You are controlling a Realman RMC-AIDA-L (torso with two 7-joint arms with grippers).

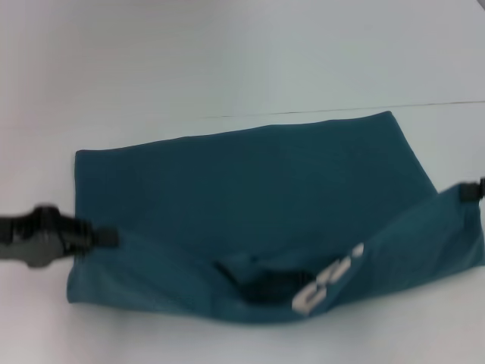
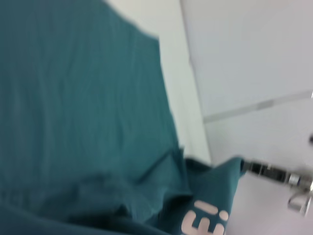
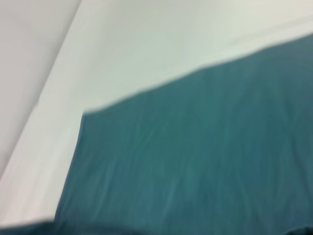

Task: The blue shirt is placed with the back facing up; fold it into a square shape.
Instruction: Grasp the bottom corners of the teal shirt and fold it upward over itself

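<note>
Head view: I have the blue shirt point(image 1: 250, 189) part-folded; left gripper point(image 1: 106, 236) and right gripper point(image 1: 471, 191) each pinch its near corners; final squaring remains.

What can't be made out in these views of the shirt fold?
- Right gripper: cut off by the head view's right edge; only its fingertips show.
- Left gripper: at the blue shirt's left edge; actual grip indistinct.
- White lettering: partly folded under, unreadable in full.
- Dark shape in the near fold: unidentifiable.
</note>
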